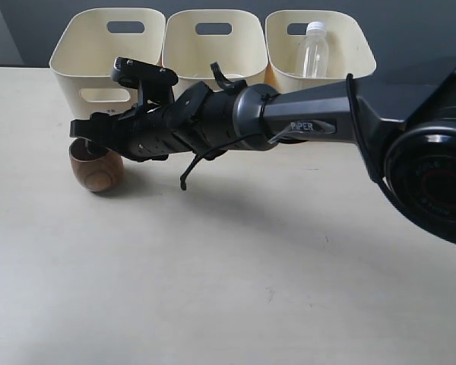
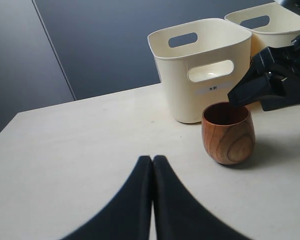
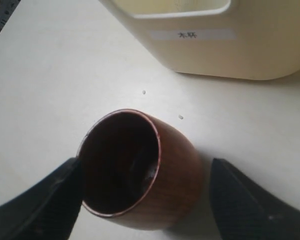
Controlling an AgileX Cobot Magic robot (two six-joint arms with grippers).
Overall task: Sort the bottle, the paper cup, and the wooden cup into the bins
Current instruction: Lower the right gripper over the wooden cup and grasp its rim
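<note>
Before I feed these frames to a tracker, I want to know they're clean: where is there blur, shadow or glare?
Exterior view: soft, even light; the wooden cup casts a faint shadow; the near arm looms large. Left wrist view: cup sharp, shut left pincer a dark blur. Right wrist view: open right pincer blurred, bin label soft. No harsh glare.

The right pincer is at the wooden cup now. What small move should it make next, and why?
Probably close the right pincer on the wooden cup. Its jaws stand open, one on each side of the cup, which stands upright on the table just in front of the left bin. Nothing is held yet, so a grip seems to be what comes before any lift.
</note>
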